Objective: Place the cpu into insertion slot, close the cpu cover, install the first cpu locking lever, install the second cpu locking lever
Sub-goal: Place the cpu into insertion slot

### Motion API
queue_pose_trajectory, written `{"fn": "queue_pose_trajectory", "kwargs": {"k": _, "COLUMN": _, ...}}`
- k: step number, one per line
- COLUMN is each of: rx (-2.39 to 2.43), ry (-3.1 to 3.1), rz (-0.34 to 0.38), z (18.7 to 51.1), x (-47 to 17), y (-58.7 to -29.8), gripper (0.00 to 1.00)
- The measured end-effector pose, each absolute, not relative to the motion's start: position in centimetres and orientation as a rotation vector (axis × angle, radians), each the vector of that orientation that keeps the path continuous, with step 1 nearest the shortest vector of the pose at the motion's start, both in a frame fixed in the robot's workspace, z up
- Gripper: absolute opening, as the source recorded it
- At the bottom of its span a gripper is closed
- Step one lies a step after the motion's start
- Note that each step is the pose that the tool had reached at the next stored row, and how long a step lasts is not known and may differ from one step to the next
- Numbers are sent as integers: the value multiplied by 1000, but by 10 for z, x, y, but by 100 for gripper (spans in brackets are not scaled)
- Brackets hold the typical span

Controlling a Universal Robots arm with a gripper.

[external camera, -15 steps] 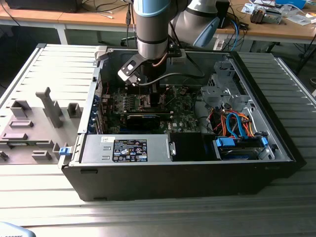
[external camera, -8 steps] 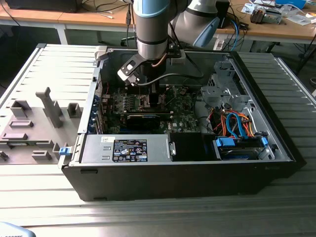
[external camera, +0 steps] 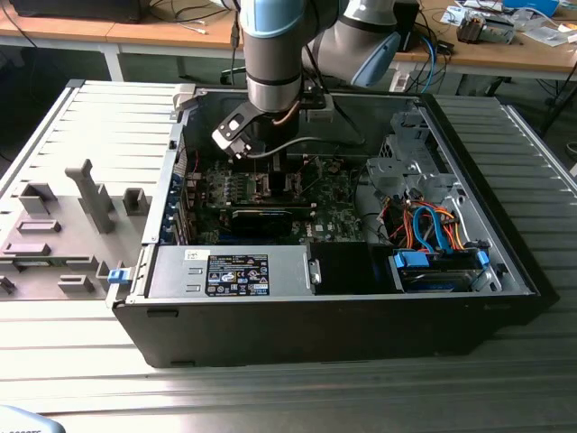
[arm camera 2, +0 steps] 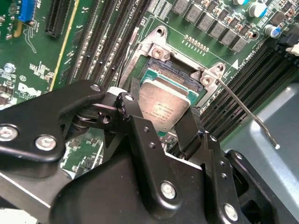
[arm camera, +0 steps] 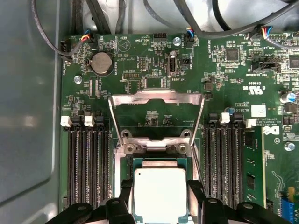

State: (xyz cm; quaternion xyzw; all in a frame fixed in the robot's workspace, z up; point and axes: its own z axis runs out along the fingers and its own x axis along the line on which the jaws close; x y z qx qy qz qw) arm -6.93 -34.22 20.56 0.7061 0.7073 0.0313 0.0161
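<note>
The cpu (arm camera: pixel 160 192) (arm camera 2: pixel 163 106), a flat square chip with a dull silver top, lies over the insertion slot (arm camera 2: pixel 164 69) on the green motherboard (external camera: pixel 335 216). My gripper (arm camera: pixel 160 186) (arm camera 2: pixel 163 105) is shut on it, one black finger against each of two opposite edges. The chip looks slightly tilted above the socket's dark floor. The cpu cover (arm camera: pixel 156 97), a silvery frame plate, stands swung open on its hinge beyond the slot. A thin wire locking lever (arm camera 2: pixel 247 114) sticks out unlatched beside the socket. In the exterior view the gripper (external camera: pixel 270 167) reaches down inside the open computer case.
Rows of long black memory slots (arm camera: pixel 88 168) (arm camera: pixel 222 158) flank the socket, with one green module (arm camera: pixel 252 168) fitted. Cables (arm camera: pixel 205 28) hang above the board. The case wall (arm camera: pixel 28 116) is close. A grey fixture tray (external camera: pixel 72 225) lies at the exterior view's left.
</note>
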Motion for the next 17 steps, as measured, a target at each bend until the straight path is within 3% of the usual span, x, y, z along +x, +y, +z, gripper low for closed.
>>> {"fn": "queue_pose_trajectory", "kwargs": {"k": 17, "rx": 2199, "ry": 2196, "rz": 96, "z": 196, "x": -71, "y": -339, "gripper": 55}}
